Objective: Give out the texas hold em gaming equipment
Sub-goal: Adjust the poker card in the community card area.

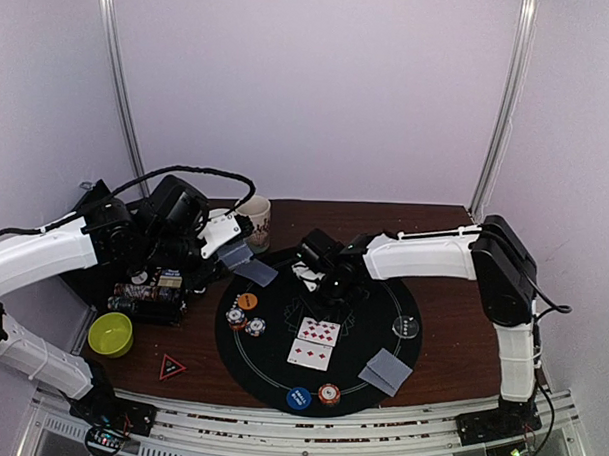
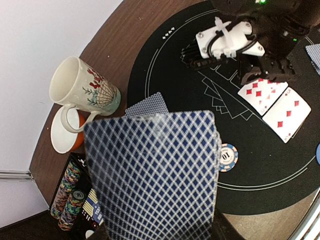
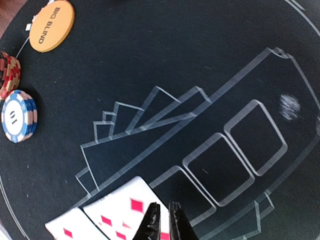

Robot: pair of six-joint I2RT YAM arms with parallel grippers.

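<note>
My left gripper (image 1: 227,247) is shut on a deck of blue-backed playing cards (image 2: 155,175), held above the mat's left edge; the deck hides the fingers in the left wrist view. A face-down card (image 1: 259,272) lies on the mat just beyond it. My right gripper (image 3: 161,222) is shut and empty, low over the mat centre, at the edge of a face-up diamond card (image 3: 127,207). Two face-up cards (image 1: 314,342) lie mid-mat. An orange BIG BLIND disc (image 3: 51,26) and two chip stacks (image 3: 19,116) sit at the left. A face-down pair (image 1: 388,371), a blue disc (image 1: 299,398), a chip stack (image 1: 329,393) and a clear disc (image 1: 406,327) lie nearer.
The round black mat (image 1: 382,291) covers the table's middle. A floral mug (image 2: 82,90) stands by a small saucer (image 2: 62,132) at the back left. The black chip case (image 1: 147,288) lies at the left, with a green bowl (image 1: 111,333) and a red triangle (image 1: 172,366) in front.
</note>
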